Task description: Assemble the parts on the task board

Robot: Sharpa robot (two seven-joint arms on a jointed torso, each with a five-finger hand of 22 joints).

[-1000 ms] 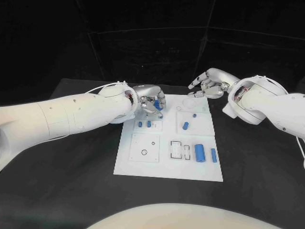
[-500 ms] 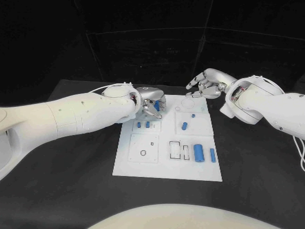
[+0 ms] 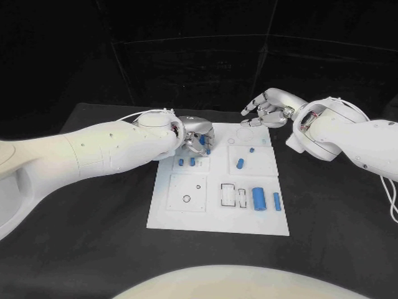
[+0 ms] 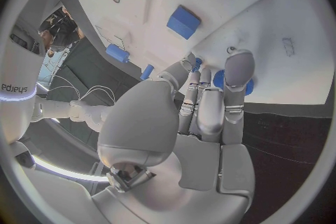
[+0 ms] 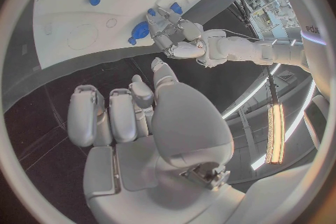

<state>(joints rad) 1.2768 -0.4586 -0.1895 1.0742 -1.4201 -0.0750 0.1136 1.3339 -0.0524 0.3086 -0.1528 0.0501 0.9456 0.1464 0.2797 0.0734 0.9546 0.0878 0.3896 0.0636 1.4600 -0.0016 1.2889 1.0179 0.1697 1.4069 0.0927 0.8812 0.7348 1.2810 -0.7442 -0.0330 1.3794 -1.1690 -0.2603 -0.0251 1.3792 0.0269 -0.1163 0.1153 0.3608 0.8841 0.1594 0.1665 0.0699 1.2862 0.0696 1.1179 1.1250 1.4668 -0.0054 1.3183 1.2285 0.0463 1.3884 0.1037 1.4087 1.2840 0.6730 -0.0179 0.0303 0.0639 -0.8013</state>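
Head view: a matte black surface [image 3: 91, 249] carries the flat white task board [image 3: 221, 187], dotted with small blue parts [image 3: 261, 199]. The left hand [image 3: 195, 138] pinches a blue part at the board's far-left corner. Right wrist view: the glossy silver right hand [image 5: 133, 117] curls inward, holding nothing, beyond the board's far edge.

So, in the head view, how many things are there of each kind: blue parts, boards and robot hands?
Blue parts: 8, counting the blue part that the left hand holds
White task board: 1
Robot hands: 2, the other being the right hand
Total: 11
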